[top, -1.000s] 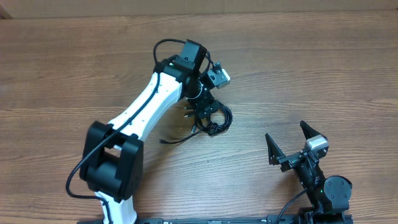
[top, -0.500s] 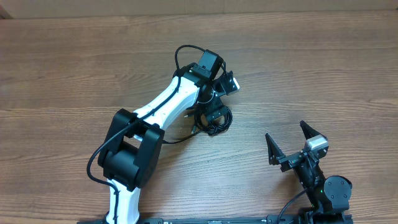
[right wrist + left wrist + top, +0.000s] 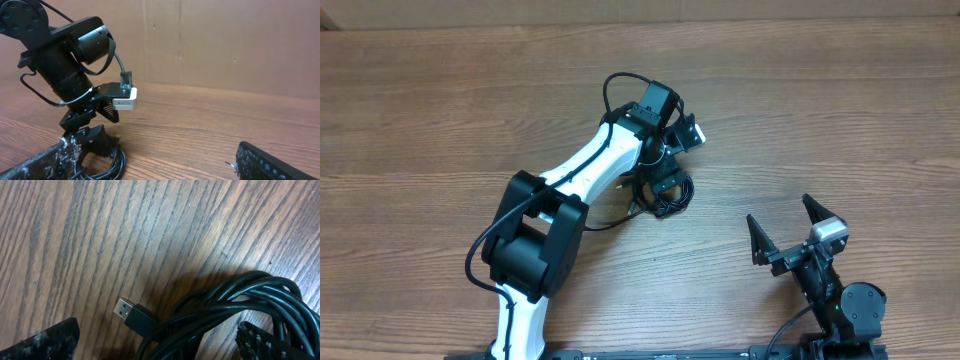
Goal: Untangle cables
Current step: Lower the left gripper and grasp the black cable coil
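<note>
Tool, left (image 3: 665, 180): lowered onto the cables; fingers spread wide, one tip on each side of the bundle; nothing pinched; contact with the cords cannot be told.
Tool, right (image 3: 785, 228): by the worktop's near right corner, raised; fingers spread wide, empty; well apart from the cables.
Cables (image 3: 667, 197): thin black cords in one knotted, looped bundle, about the middle of the worktop, under the left tool.
Loose strand (image 3: 605, 226): trails from the bundle toward the near left.
USB plug (image 3: 131, 314): black body, bare metal end; lies flat on the wood at the bundle's edge, between the left tool's fingertips.
Worktop (image 3: 840, 100): brown wood-grain surface.
</note>
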